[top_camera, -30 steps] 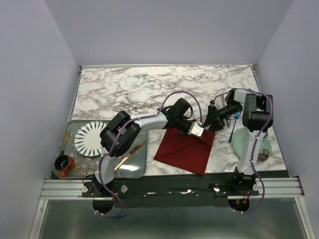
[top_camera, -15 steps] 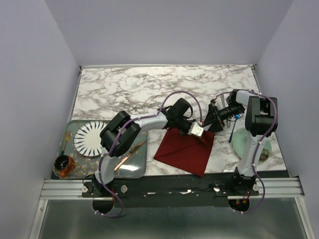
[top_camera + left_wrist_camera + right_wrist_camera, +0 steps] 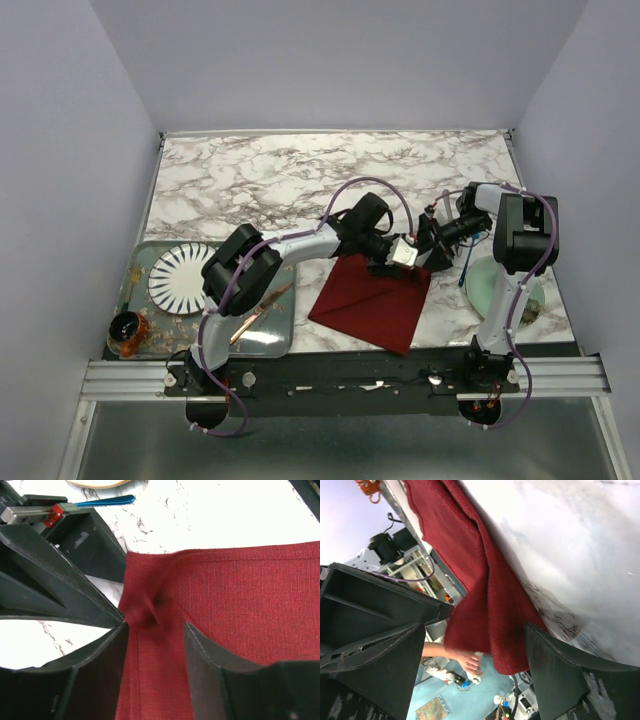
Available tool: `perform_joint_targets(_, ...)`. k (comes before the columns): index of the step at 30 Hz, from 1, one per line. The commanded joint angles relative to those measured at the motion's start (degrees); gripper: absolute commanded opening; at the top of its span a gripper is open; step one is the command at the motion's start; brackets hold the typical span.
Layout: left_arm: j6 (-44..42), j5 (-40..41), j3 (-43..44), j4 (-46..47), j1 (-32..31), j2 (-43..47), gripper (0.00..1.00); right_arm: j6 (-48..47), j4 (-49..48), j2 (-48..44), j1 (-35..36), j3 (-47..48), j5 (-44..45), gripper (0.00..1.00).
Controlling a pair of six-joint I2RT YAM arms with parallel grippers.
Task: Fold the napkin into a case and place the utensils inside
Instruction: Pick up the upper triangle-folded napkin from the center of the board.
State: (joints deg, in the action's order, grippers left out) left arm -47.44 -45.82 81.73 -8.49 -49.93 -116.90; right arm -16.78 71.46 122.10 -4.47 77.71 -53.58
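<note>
The dark red napkin (image 3: 372, 300) lies folded on the marble table, near the front edge. Both grippers meet at its far right corner. My left gripper (image 3: 408, 258) is open; in its wrist view the jaws (image 3: 155, 627) straddle the cloth, and a bunched corner (image 3: 145, 611) lies just ahead of them. My right gripper (image 3: 433, 243) is open too, with the raised napkin corner (image 3: 492, 630) hanging loose between its fingers. A blue-handled fork (image 3: 466, 268) (image 3: 106, 501) lies beside a pale green plate (image 3: 492, 288).
A tray (image 3: 275, 345) at the front left holds a striped plate (image 3: 180, 278) and a copper knife (image 3: 258, 312). An orange mug stands at its near left corner. The right arm's fingers (image 3: 75, 565) crowd the left wrist view.
My left gripper has opened and let go of the napkin corner. My right gripper has opened wider. Both have risen slightly.
</note>
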Motion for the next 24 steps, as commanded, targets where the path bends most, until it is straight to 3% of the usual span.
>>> perform_joint_targets(1,0.43,1.17,-0.43,0.94,-0.17,5.27,0.62,-0.80,0.61,0.50,0.69,1.56,3.39,0.92)
perform_joint_targets(7,1.64,1.17,-5.88,-2.58,2.12,10.11,0.63,-3.88,3.86,2.26,0.25,4.02,4.27,0.96)
perform_joint_targets(13,12.51,0.48,-4.57,-6.01,8.79,9.77,0.63,-5.02,3.42,2.96,0.08,6.75,10.24,0.77)
perform_joint_targets(18,20.98,-1.55,1.14,-9.70,16.08,6.60,0.61,-7.83,4.47,2.70,0.08,8.50,14.82,0.70)
perform_joint_targets(22,22.66,-0.76,3.08,-11.37,18.81,4.15,0.61,-11.34,6.58,3.40,0.16,9.82,14.91,0.71)
perform_joint_targets(24,23.53,-0.32,3.78,-11.72,19.43,3.53,0.61,-12.49,8.07,3.93,0.34,10.18,14.12,0.80)
